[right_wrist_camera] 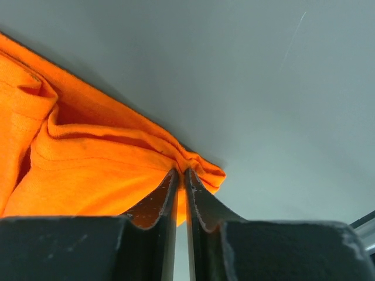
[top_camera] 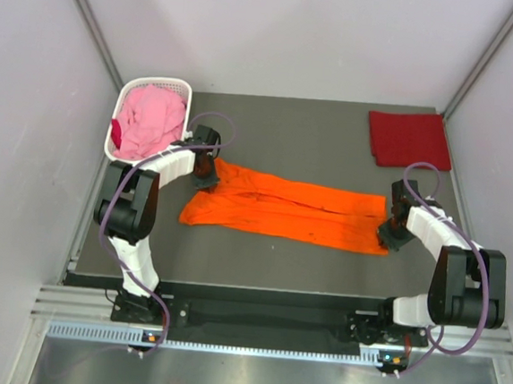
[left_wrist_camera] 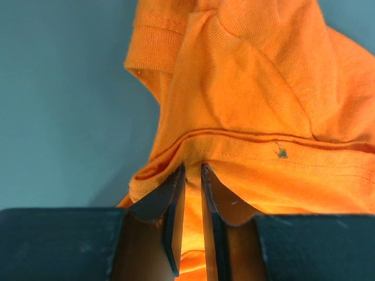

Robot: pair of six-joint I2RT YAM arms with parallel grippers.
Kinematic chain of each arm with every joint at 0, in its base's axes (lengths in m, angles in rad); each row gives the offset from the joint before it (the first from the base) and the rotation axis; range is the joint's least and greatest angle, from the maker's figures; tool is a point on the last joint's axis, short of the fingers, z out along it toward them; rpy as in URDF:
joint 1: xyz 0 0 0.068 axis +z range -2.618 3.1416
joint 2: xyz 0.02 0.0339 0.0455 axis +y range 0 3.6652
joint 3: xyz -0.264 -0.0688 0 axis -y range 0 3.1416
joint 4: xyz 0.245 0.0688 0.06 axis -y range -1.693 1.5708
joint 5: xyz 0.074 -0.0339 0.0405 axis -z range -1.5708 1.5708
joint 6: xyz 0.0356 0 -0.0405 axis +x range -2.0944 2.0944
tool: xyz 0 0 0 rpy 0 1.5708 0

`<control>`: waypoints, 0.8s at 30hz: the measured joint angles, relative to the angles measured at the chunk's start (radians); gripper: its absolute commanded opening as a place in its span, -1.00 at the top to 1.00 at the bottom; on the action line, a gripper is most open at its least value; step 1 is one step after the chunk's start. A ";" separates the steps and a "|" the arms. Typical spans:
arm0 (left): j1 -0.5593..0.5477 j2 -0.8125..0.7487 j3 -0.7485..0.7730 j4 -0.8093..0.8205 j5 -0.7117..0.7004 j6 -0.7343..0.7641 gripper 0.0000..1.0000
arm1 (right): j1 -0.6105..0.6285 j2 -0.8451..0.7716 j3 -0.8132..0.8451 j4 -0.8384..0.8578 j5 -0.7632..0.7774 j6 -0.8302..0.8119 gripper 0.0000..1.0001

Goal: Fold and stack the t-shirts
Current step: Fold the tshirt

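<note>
While the orange shirt (top_camera: 282,209) lies stretched across the table (top_camera: 306,133), the left gripper (left_wrist_camera: 190,171) is clenched on one end and the right gripper (right_wrist_camera: 180,173) on the other end.

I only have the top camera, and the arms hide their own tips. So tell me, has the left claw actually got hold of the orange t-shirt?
Observer: Yes. In the left wrist view the left claw is closed on a bunched fold of the orange t-shirt, right beside a stitched hem.
Operator: And the right one, at the other end?
Observer: The right wrist view shows the right claw pinching the shirt's outermost corner. Its jaws are nearly together, with a thin layer of cloth between them.
</note>
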 measured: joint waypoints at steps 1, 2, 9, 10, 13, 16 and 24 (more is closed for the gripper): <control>0.000 0.000 0.000 0.000 0.000 0.000 0.55 | 0.000 0.000 0.000 0.000 -0.002 0.000 1.00; 0.000 0.000 0.000 0.000 0.000 0.000 0.55 | 0.000 0.000 0.000 -0.002 -0.003 0.000 1.00; 0.000 0.000 0.000 0.000 -0.002 -0.004 0.55 | 0.000 -0.014 0.003 -0.016 -0.003 -0.002 0.88; 0.000 0.000 0.000 0.000 -0.002 -0.004 0.55 | 0.000 -0.014 0.003 -0.017 -0.003 -0.002 0.98; 0.000 0.000 0.000 0.000 -0.002 -0.005 0.55 | 0.000 -0.014 0.003 -0.020 -0.003 -0.003 1.00; 0.000 0.000 0.000 0.000 -0.006 -0.006 0.55 | 0.000 -0.015 0.003 -0.021 -0.003 -0.003 1.00; 0.000 0.000 0.000 0.001 -0.014 -0.014 0.56 | 0.000 -0.031 0.042 -0.074 -0.001 -0.009 0.88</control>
